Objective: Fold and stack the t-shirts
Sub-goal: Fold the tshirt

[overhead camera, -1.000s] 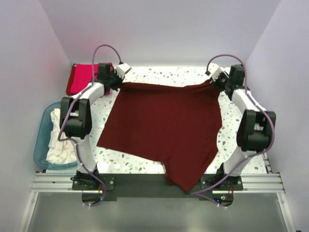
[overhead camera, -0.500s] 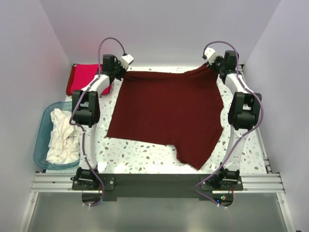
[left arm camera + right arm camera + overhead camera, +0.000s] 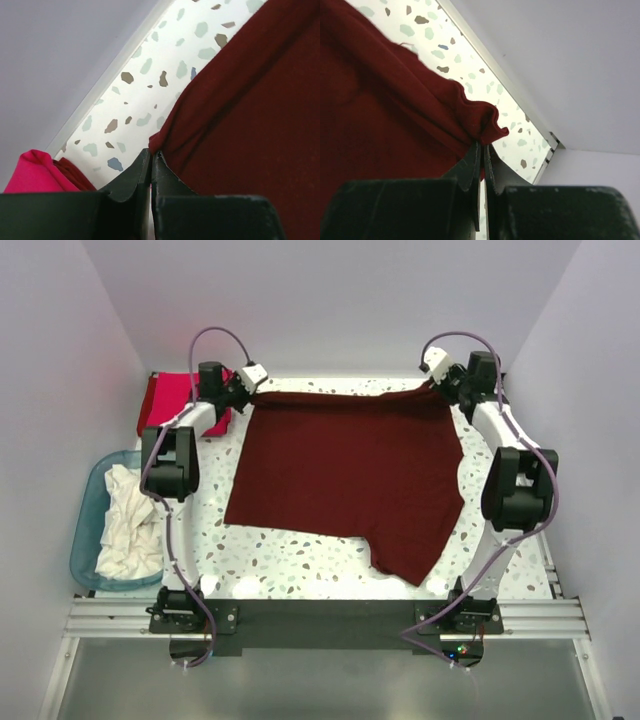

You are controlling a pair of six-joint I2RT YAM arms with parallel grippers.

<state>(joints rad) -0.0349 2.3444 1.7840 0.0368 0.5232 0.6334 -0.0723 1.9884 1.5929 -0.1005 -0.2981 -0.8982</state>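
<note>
COUNT | maroon t-shirt [image 3: 345,475]: 1, between both claws | crimson t-shirt [image 3: 170,400]: 1, just outboard of left gripper [image 3: 250,395] | white t-shirts [image 3: 130,520]: one heap, number can't be told, well back of left gripper | blue tub [image 3: 85,540]: 1 | grippers: 2, incl. right gripper [image 3: 440,390] | arms: 2, left arm [image 3: 168,462], right arm [image 3: 520,490] | table [image 3: 300,560]: 1

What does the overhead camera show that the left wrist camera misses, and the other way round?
Only the overhead view: the whole maroon shirt spread out, the right pincer at its far corner, and the blue tub holding white cloth. Only the left wrist view: close up, the left pincer shut on the shirt's corner. Both: the maroon shirt, the crimson shirt and the speckled table.
</note>
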